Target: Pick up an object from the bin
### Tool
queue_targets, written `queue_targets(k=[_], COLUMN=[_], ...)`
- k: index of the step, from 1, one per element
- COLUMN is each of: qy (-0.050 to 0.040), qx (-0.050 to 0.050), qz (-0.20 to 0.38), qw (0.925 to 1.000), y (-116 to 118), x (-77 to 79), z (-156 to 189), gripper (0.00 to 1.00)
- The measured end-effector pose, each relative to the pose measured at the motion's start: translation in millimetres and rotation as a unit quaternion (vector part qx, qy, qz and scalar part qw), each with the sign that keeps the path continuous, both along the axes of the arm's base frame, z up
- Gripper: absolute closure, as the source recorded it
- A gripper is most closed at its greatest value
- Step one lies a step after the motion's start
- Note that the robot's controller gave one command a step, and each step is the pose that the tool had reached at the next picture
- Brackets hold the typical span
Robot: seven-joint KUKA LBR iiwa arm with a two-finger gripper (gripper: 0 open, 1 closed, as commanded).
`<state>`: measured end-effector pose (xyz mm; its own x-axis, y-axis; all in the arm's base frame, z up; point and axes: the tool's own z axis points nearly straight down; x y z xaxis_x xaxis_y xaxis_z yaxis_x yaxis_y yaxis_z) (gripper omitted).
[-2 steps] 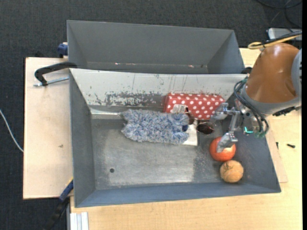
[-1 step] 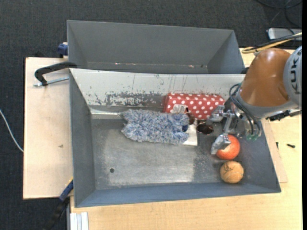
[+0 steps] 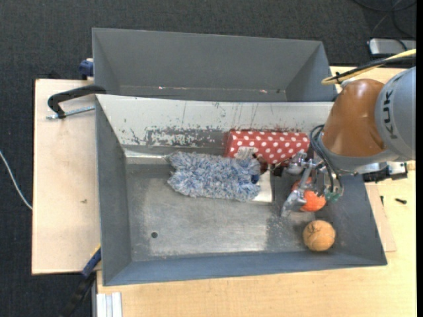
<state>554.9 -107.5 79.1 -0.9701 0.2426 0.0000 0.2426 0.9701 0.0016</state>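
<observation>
Far to the left of the red box with white dots, the sloping left wall of the grey metal bin drops to a scuffed floor. Just left of the box and a little below it lies a shaggy blue-and-white cloth, spread flat along the foot of the back wall, its right end touching the box's lower left corner. The box itself lies lengthwise against the back wall, right of the bin's middle. Below the box, at the cloth's right end, a white flat piece shows from under the shag. Below the box's right end, the gripper hangs low over the floor, pointing down and to the left. Whether it is released or clenched cannot be told from this angle. A small orange thing sits right against the gripper's right side, below and to the right of the box; it cannot be told whether the gripper grasps it or merely touches it. Further below the box's right end, near the front wall, a tan ball rests on the floor, close under the orange thing but apart from it. To the right of the box, the arm's rounded orange cover stands above the bin's right wall.
</observation>
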Motion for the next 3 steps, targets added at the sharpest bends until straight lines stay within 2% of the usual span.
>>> queue_targets(k=[1, 2, 3], qy=[-0.0004, -0.0043, 0.0021], qx=[-0.001, 0.000, 0.003], qz=[0.012, 0.045, 0.031], qw=[0.9999, 0.9990, 0.9995], y=[28, -4, -32], x=[19.2, 3.0, 0.4], z=[28, 12, -1], gripper=[0.00, 0.00, 0.00])
